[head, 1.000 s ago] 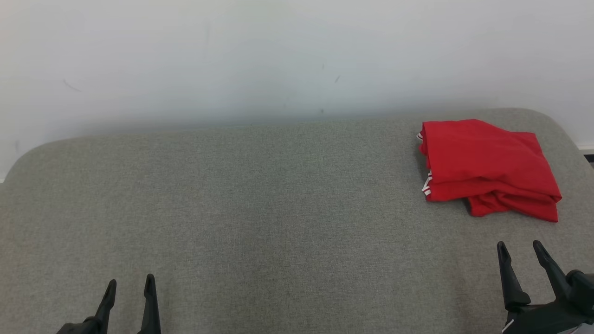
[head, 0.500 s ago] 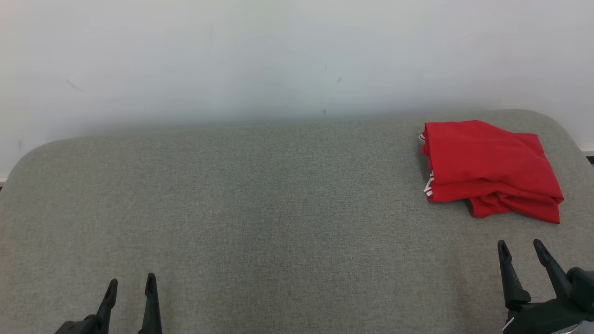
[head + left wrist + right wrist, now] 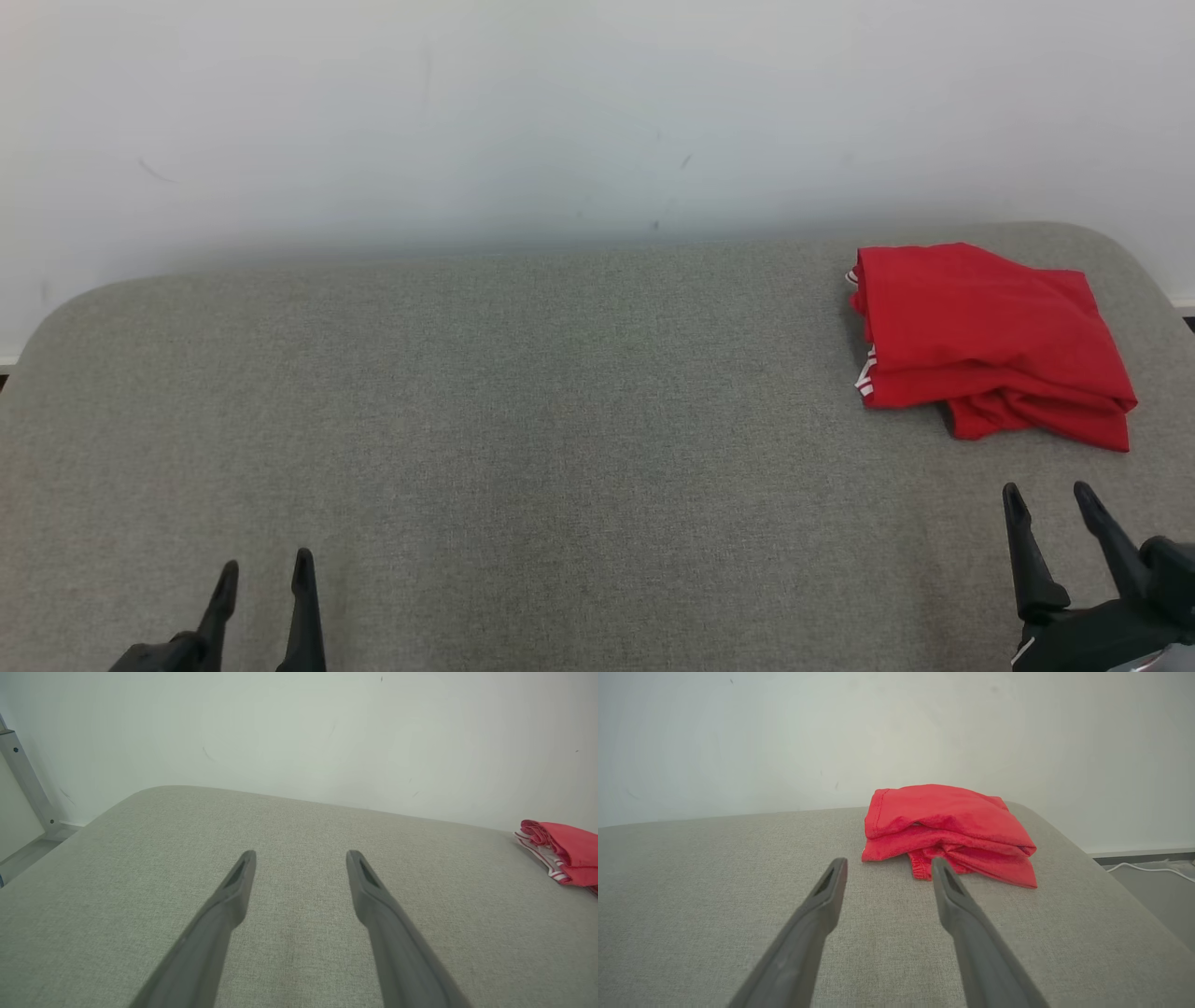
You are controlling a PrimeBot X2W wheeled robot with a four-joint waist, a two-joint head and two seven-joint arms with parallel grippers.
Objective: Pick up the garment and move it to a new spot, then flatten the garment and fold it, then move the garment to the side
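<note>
Jaws first: your left jaws are spread wide w/ nothing between them. Both dark fingers [image 3: 302,607] poke up from the bottom-left of the head view, over bare grey fabric. The right jaws are also fully apart and empty, w/ fingers [image 3: 1024,551] at the lower right. Can't tell from any cam whether the tips touch the fabric or hang just above it, fwiw.

The red garment [image 3: 990,336] is on the far right end of the grey fabric-covered counter [image 3: 560,420], close to the back edge by the white wall [image 3: 560,121] and right next to the rounded corner. It's folded into a rough rectangle w/ a few layers stacked. A bunched lower layer sticks out on the near-right side, so it's not a super tidy fold. There's some white-striped trim showing along its left edge.

The right jaws are on the near side of it, close but apart, w/ a strip of fabric between tips and cloth in the head view. On your right wrist cam the garment [image 3: 948,826] sits just past the fingers [image 3: 826,896], a bit right of center. There's also a white cable [image 3: 1148,868] on the floor off the counter's end.

The left wrist cam has the garment [image 3: 567,856] way off at the right edge, well apart from those fingers [image 3: 233,891]. A grey metal frame leg [image 3: 23,779] is by the wall at the left edge.
</note>
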